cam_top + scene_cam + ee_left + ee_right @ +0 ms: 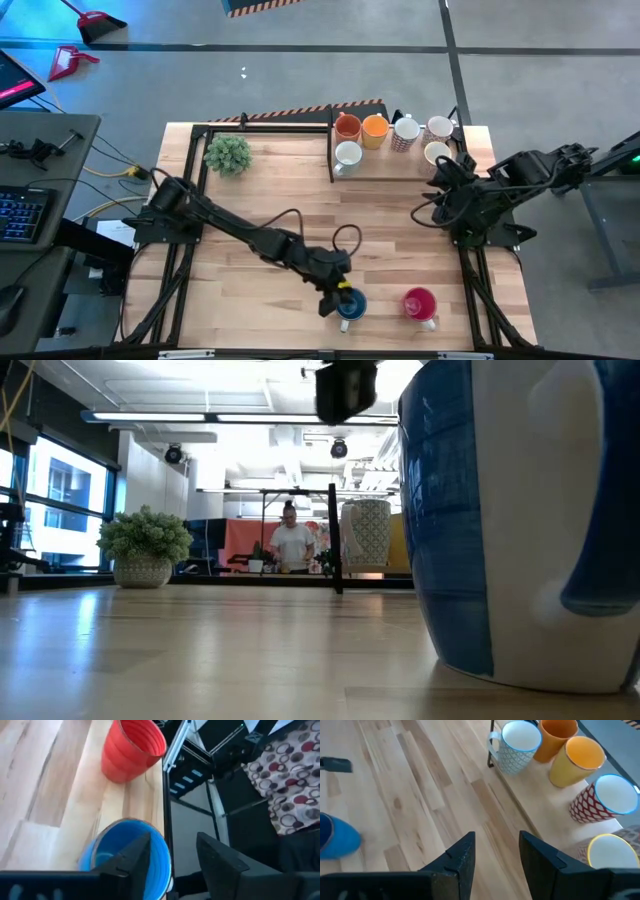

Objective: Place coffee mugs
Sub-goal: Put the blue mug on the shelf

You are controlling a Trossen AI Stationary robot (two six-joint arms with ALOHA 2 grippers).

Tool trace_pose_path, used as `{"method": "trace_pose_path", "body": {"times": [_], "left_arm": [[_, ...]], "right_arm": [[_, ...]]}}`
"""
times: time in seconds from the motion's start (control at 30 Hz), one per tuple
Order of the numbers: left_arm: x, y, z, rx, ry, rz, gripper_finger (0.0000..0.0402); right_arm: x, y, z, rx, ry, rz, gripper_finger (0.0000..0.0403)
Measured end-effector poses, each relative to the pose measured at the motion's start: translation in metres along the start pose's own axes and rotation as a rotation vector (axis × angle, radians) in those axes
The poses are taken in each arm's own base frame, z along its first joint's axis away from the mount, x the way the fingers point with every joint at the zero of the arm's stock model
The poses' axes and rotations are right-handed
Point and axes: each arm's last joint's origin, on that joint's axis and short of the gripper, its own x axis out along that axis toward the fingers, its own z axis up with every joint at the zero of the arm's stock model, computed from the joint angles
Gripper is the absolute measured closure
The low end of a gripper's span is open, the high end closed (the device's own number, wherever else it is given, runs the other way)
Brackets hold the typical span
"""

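I am holding my left gripper [338, 297] partly open above the blue mug [351, 306], gripping nothing, with the red mug [420, 303] just beside it, nearer me than my open, empty right gripper [440, 178].

Blue mug [351, 305] is standing upright near the front edge of the table [270, 190], its white handle visible in the low view. Red mug [420, 304] is standing upright just beside it, apart, toward the right. Six mugs are standing clustered at the far right corner: dark orange mug [347, 126], yellow-orange mug [375, 127], red-patterned white mug [406, 131], a white mug [348, 155] nearest the centre, and two cream mugs [438, 140] at the right end.
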Motion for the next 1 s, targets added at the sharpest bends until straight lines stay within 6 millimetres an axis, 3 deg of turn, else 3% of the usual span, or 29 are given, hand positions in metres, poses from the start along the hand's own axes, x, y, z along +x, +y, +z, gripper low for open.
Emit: {"method": "trace_pose_path", "body": {"times": [0.17, 0.5, 0.8, 1.0], "left_arm": [[0.002, -0.007, 0.012, 0.017, 0.071, 0.061, 0.0237], [-0.010, -0.011, 0.025, -0.030, 0.138, 0.250, 0.0253], [0.021, -0.001, 0.020, -0.061, 0.214, 0.349, 0.0274], [0.031, -0.002, 0.023, -0.010, 0.338, 0.429, 0.0275]], "right_arm": [[0.000, -0.002, -0.002, -0.006, 0.024, -0.007, 0.0274], [0.000, -0.004, -0.005, -0.031, 0.049, -0.024, 0.0274], [0.000, -0.004, -0.005, -0.033, 0.051, -0.026, 0.0274], [0.000, -0.004, -0.005, -0.037, 0.060, -0.025, 0.0274]]}}
